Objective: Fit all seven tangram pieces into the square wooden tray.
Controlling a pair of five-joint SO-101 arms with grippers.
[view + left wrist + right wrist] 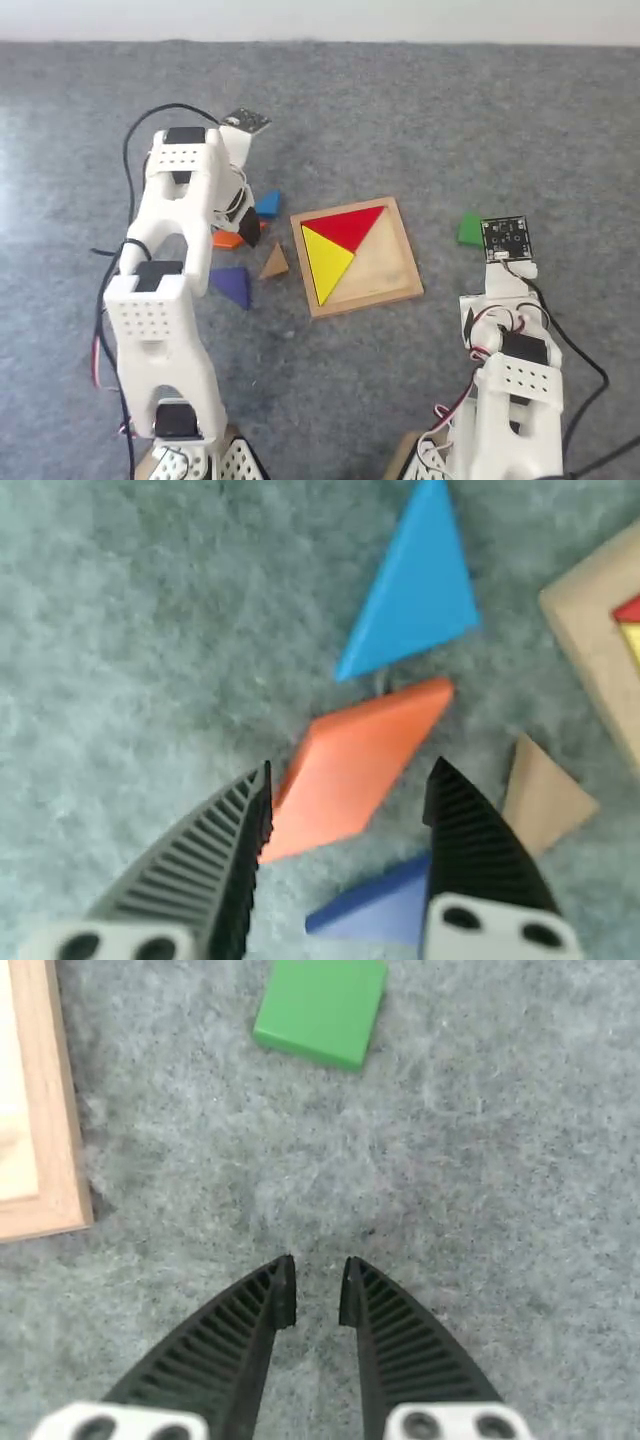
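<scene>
The square wooden tray (400,272) holds a red triangle (347,227) and a yellow triangle (326,262). My left gripper (350,800) is open, low over the carpet, with an orange parallelogram (360,760) lying between its fingers. Around it lie a blue triangle (415,585), a tan triangle (542,796) and a dark blue triangle (385,910). My right gripper (317,1290) hangs slightly open and empty over bare carpet, right of the tray. A green square (322,1008) lies a short way beyond its tips.
In the high view the loose pieces cluster left of the tray: blue triangle (268,205), orange parallelogram (228,240), tan triangle (274,262), dark blue triangle (232,285). The green square (470,228) lies right of it. Grey carpet surrounds everything.
</scene>
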